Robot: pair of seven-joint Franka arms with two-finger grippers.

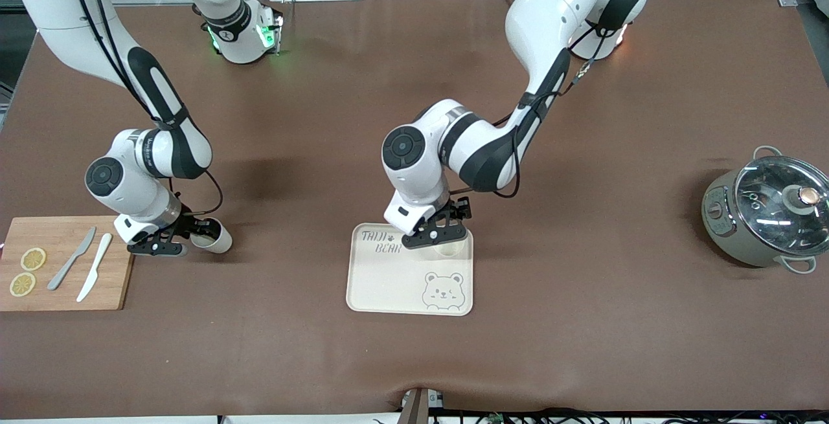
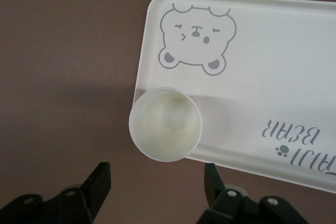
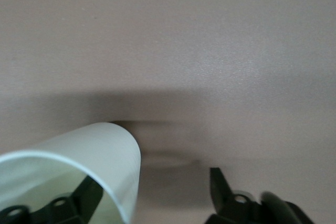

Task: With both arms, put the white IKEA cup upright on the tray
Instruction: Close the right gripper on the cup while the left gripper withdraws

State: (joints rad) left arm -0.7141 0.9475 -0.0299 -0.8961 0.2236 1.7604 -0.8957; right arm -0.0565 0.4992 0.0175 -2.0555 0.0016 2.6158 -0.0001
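Observation:
One white cup (image 1: 447, 248) stands upright on the cream bear tray (image 1: 388, 281), at the corner nearest the left arm's base. In the left wrist view that cup (image 2: 165, 124) hides part of the tray's (image 2: 262, 77) rim. My left gripper (image 1: 442, 236) hangs open just above it (image 2: 157, 170), holding nothing. A second white cup (image 1: 214, 235) lies tilted on the table beside the cutting board, its mouth toward my right gripper (image 1: 192, 233). That gripper (image 3: 156, 179) is open, with one finger (image 3: 89, 192) inside the cup (image 3: 79, 156) and the other outside.
A wooden cutting board (image 1: 65, 294) at the right arm's end carries two lemon slices (image 1: 32, 259), a grey knife (image 1: 71, 259) and a white knife (image 1: 94, 275). A grey pot with a glass lid (image 1: 767, 213) stands at the left arm's end.

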